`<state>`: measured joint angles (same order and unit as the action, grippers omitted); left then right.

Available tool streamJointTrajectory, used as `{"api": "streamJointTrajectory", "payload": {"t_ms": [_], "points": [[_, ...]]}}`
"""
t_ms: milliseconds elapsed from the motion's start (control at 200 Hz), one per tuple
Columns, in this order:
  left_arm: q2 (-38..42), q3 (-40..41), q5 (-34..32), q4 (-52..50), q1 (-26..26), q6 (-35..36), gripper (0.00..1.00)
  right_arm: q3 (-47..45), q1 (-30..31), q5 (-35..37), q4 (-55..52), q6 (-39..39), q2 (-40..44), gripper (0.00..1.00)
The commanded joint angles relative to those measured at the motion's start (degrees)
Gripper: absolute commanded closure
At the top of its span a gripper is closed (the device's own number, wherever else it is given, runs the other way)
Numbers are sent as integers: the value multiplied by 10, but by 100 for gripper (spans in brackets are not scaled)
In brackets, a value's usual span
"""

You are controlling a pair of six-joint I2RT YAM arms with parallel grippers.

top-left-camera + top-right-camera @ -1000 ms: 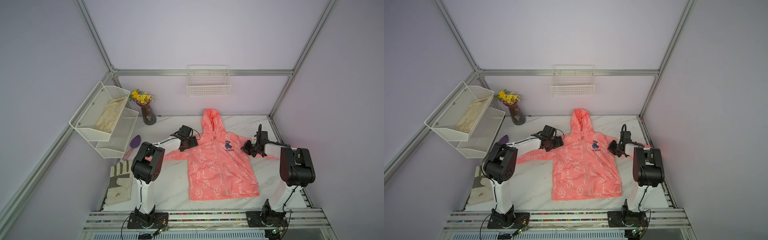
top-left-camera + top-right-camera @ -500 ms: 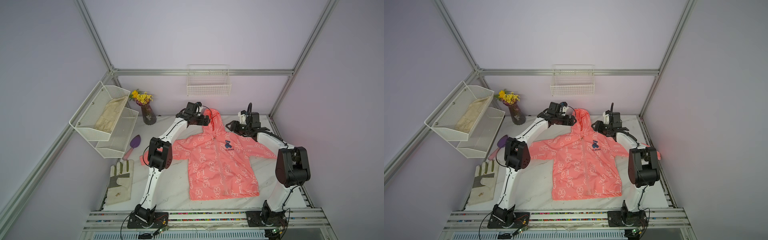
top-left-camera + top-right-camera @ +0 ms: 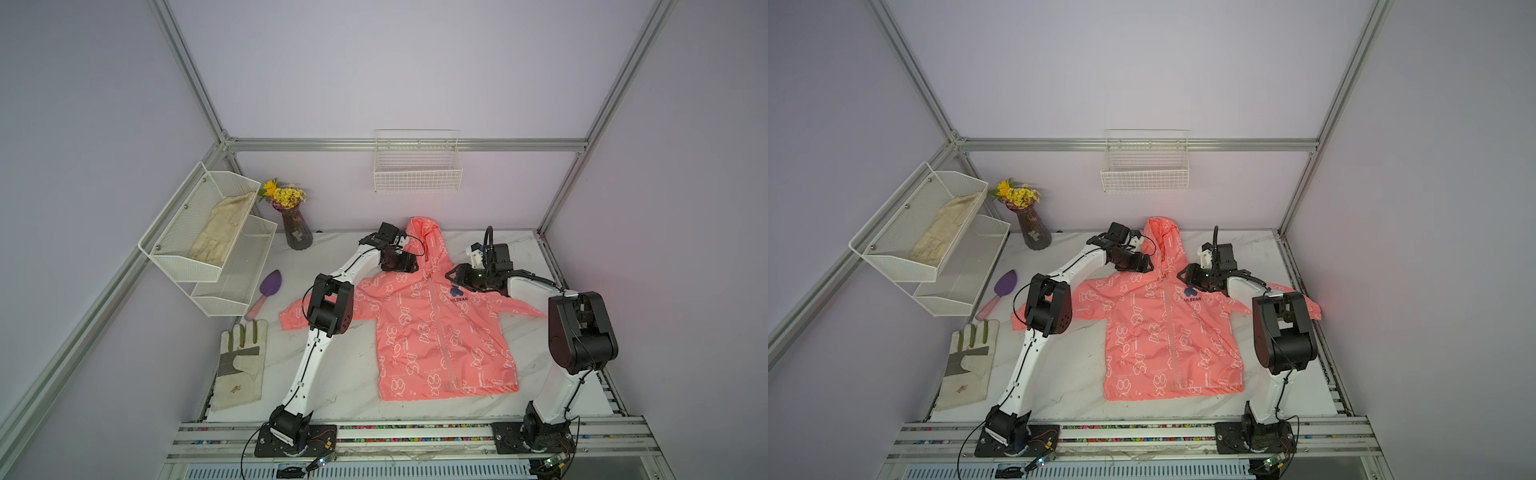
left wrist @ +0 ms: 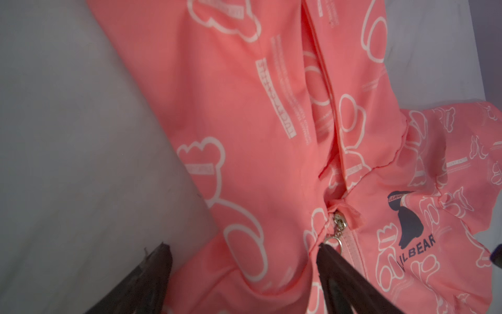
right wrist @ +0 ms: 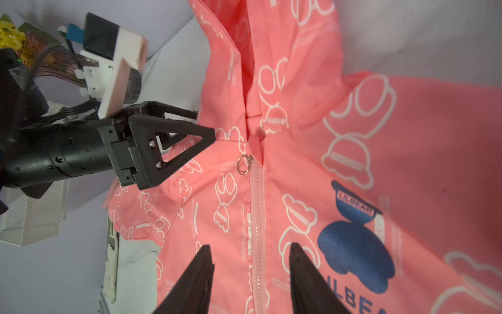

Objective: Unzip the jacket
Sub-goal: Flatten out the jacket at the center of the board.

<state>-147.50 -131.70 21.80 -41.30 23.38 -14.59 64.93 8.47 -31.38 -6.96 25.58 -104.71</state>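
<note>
showing the jacket (image 3: 432,332) spread flat on the bench (image 3: 345,374), zipped to the top, ring pull (image 5: 242,165) lying free. left hand (image 4: 242,247) released, one fingertip (image 4: 326,251) just beside the ring; right hand (image 5: 250,246) released, straddling the zipper (image 5: 256,217), gripping nothing. best done by pinning the nearby fabric, pinching the ring squarely, then drawing straight toward the hem (image 3: 449,390).

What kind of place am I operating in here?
Likely a robot test cell staged as a household corner: bare aluminium frame, marble-look table, wall-hung wire basket, and a vase of yellow flowers.
</note>
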Motion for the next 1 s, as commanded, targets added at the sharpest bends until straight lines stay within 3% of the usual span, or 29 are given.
{"api": "streamJointTrajectory", "payload": {"t_ms": [0,175,425,540,690,865,995], "points": [[11,32,8,-5,25,-5,17,-5,17,9,22,-5,33,55],[15,36,14,-1,37,-3,21,13,27,16,9,8,19,61],[14,39,22,1,37,-5,37,44,33,24,11,29,-13,68],[13,40,31,12,37,-8,47,46,37,18,26,28,-29,70],[16,45,78,36,34,-12,69,38,37,4,57,33,-40,70],[45,116,146,123,23,-39,86,89,38,-20,-13,34,-78,68],[89,211,184,237,13,-73,93,80,39,-58,10,45,-83,62]]}}
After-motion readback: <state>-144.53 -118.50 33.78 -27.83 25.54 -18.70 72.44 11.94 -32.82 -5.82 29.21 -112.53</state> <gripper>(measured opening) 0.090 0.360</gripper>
